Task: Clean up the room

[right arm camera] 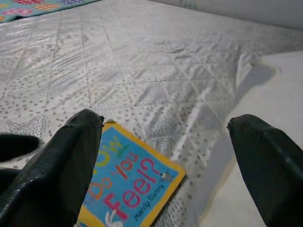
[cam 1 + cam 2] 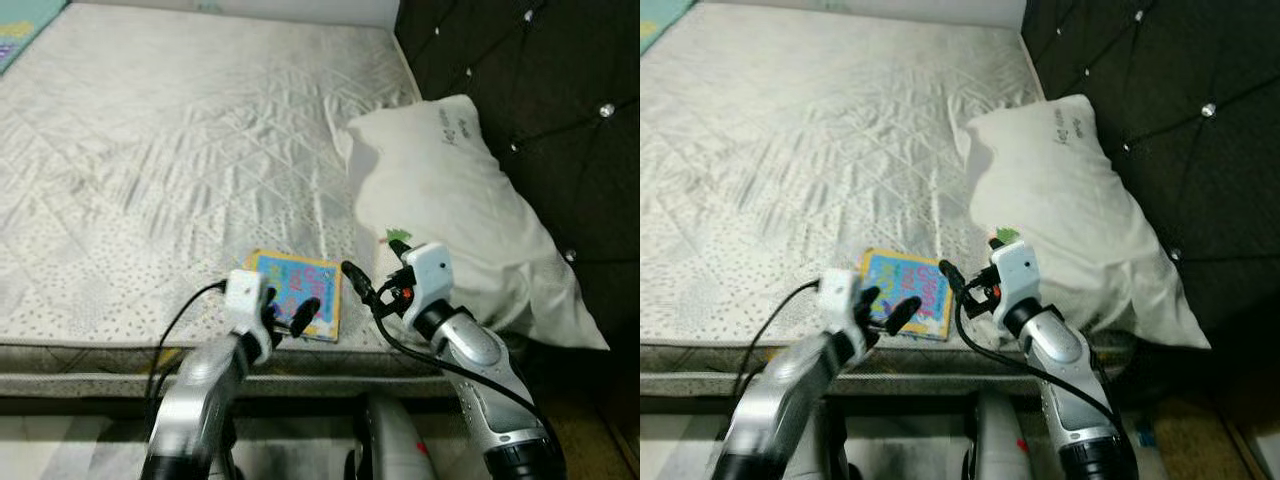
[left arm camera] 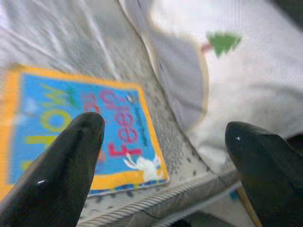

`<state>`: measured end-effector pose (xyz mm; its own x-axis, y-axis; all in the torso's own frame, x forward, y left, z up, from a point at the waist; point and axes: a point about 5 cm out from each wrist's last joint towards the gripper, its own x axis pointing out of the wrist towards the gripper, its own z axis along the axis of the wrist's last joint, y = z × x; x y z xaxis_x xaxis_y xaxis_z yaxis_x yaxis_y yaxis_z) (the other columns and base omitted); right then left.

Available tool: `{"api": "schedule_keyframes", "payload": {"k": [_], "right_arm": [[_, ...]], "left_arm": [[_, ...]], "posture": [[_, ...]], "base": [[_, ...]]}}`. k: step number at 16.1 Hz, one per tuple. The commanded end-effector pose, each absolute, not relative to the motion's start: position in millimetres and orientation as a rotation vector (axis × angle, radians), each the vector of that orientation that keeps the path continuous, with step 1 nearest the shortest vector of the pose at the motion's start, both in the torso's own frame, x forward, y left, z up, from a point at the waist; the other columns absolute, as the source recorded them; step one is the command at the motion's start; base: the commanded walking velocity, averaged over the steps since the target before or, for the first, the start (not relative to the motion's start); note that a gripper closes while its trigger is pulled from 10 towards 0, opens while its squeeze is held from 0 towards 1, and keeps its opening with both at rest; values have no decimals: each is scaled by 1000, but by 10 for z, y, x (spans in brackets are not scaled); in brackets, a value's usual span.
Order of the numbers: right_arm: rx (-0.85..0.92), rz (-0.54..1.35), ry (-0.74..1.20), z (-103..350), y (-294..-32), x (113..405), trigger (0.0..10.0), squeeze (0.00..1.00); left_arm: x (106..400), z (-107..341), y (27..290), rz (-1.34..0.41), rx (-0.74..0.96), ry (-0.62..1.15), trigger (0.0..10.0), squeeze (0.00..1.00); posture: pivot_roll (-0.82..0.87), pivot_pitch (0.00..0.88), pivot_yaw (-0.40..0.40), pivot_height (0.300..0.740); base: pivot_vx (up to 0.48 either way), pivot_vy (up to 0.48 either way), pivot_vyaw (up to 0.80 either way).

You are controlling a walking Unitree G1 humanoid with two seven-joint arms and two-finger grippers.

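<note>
Bare quilted mattress w/ small picture book lying flat near front edge, cover up, blue w/ yellow border, pink word "feel" readable. White pillow just right of book, apart from it, leaning toward dark tufted headboard. Left tool over book's near left corner, fingers spread wide, gripping nothing; can't tell if touching cover. Right tool between book and pillow, by book's right edge, fingers likewise spread, empty. Black cables looping from both wrists. Strip of colourful cloth at far left corner of bed.
</note>
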<state>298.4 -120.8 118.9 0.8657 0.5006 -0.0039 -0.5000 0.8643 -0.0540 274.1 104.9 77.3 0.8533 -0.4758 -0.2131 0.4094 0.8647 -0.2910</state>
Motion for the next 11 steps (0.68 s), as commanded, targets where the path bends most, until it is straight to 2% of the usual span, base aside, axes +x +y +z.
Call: {"api": "schedule_keyframes", "payload": {"k": [1,3,5,7,8,11], "right_arm": [[-58,516,-13,1181,-1239,2992,10000,0],[-54,502,-8,1133,-1255,2980,10000,0],[-24,474,-2,1129,-1259,2990,10000,0],[-9,468,5,1119,-1270,2996,10000,0],[-14,473,12,1097,-1276,2989,10000,0],[-20,481,16,1078,-1267,2980,10000,0]], "left_arm": [[2689,824,1083,-442,-222,274,10000,0],[2454,858,1275,-310,-229,242,10000,0],[2350,949,1507,-156,-216,141,10000,0],[2319,1010,1630,-78,-188,85,10000,0],[2283,1009,1730,-11,-137,91,10000,0],[2242,822,1974,150,-180,213,10000,0]], "posture": [[-102,44,-62,603],[-76,26,-52,603],[-74,21,-51,603],[-71,11,-51,603],[-66,5,-57,603],[-68,11,-65,603]], "base": [[0,0,0],[0,0,0],[0,0,0],[0,0,0],[0,0,0],[0,0,0]]}}
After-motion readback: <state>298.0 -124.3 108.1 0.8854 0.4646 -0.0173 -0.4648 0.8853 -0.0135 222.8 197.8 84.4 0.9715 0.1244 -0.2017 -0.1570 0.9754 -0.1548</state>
